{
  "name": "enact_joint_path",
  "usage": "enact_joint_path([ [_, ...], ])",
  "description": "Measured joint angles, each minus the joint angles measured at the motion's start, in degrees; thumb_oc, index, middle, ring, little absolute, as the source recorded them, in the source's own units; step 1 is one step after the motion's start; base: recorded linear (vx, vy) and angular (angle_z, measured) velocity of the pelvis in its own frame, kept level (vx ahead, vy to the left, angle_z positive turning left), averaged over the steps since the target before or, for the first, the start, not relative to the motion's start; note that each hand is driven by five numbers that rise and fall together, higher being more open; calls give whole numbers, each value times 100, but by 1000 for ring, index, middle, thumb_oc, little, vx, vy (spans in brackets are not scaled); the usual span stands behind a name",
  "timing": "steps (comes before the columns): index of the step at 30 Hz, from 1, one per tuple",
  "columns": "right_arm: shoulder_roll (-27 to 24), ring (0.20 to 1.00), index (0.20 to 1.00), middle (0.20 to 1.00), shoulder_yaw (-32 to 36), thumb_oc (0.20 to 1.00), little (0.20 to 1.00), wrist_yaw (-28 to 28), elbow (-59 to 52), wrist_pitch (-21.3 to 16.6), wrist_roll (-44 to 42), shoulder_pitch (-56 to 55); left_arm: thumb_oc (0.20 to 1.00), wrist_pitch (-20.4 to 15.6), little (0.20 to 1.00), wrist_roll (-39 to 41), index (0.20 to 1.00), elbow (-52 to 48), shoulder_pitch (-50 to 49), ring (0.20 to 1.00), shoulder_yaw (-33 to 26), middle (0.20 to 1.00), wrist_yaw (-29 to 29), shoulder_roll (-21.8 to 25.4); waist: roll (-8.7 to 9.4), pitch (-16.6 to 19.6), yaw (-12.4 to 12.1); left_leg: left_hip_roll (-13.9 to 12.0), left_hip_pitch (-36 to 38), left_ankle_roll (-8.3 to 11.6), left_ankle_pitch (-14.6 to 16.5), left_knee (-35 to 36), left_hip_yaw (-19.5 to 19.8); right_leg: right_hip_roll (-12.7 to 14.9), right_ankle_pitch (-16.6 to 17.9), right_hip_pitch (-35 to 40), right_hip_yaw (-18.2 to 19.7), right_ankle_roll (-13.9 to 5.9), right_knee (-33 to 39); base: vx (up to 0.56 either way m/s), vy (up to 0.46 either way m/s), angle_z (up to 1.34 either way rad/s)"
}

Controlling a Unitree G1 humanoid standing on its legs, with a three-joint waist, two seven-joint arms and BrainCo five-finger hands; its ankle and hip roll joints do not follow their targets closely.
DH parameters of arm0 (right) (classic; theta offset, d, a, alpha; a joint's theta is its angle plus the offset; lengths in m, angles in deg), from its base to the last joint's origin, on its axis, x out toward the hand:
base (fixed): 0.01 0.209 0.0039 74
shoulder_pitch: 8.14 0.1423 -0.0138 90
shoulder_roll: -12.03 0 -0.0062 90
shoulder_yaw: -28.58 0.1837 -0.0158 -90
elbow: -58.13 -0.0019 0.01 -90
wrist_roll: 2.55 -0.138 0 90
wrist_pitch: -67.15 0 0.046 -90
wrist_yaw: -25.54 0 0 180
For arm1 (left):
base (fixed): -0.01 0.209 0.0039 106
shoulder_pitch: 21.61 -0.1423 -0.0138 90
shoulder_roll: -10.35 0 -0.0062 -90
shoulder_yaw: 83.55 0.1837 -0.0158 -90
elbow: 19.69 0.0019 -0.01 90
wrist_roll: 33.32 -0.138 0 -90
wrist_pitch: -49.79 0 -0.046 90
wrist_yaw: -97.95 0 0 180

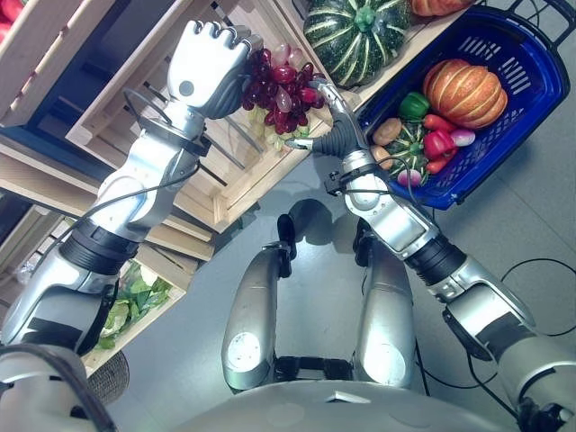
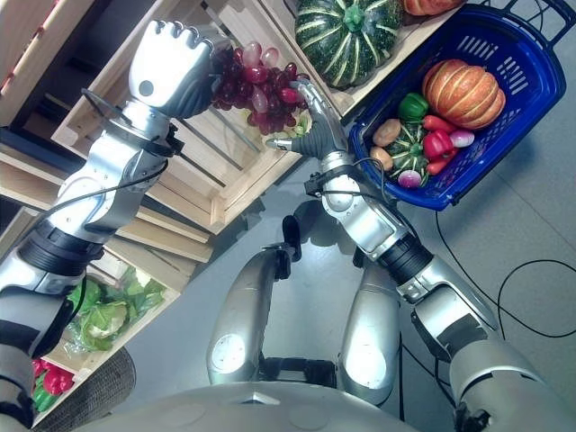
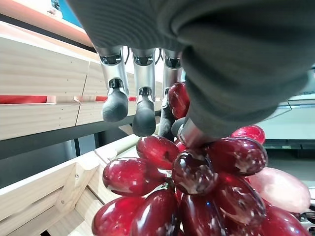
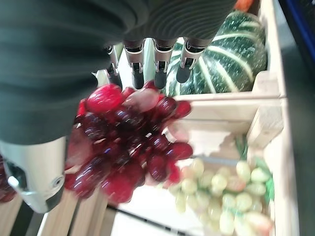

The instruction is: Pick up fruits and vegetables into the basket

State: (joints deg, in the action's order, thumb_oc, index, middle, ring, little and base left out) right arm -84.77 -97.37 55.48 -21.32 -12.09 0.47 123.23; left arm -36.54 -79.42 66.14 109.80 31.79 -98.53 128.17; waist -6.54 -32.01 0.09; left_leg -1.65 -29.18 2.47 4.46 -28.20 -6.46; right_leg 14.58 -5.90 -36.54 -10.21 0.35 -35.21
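Note:
My left hand (image 1: 209,67) is shut on a bunch of red grapes (image 1: 279,90), held up over a wooden crate (image 1: 243,180). In the left wrist view its thumb and curled fingers (image 3: 115,105) pinch the top of the red grapes (image 3: 197,172). My right hand (image 1: 340,135) is open just right of the bunch, with straight fingers (image 4: 157,73) reaching over the grapes (image 4: 128,142) and touching them. The blue basket (image 1: 504,40) stands at the upper right. It holds an orange pumpkin (image 1: 463,93), a small striped squash (image 1: 407,144), and red and green peppers.
Green grapes (image 4: 221,196) lie in the crate under the red bunch. A large striped green squash (image 1: 355,40) sits in the neighbouring crate beside the basket. Leafy greens (image 1: 130,301) and red peppers (image 2: 49,382) fill lower crates at the left. Grey floor lies below.

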Motion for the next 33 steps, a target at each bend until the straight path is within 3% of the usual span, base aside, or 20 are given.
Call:
enact_joint_path([
  [18,154,1000,1000,1000,24,1000,1000,313,118,-24,43,0,200,88,200,1112,200,187,193,200,405,200,96,-377,0,0,105,14,197,-2,-14,128,-67,4,8,108,45,10,30,14,26,-1],
  [23,156,1000,1000,1000,18,1000,1000,174,115,-224,203,-10,200,-221,200,1747,200,575,170,200,417,200,243,-558,-6,4,181,9,258,-4,-18,159,-136,-10,-3,107,115,-10,22,18,33,-6],
  [33,149,1000,1000,1000,-37,1000,1000,79,277,-140,284,-47,200,-705,200,2226,200,1033,118,200,478,200,208,-707,-7,4,198,0,296,0,-16,172,-184,-26,13,97,161,18,18,8,12,-2],
])
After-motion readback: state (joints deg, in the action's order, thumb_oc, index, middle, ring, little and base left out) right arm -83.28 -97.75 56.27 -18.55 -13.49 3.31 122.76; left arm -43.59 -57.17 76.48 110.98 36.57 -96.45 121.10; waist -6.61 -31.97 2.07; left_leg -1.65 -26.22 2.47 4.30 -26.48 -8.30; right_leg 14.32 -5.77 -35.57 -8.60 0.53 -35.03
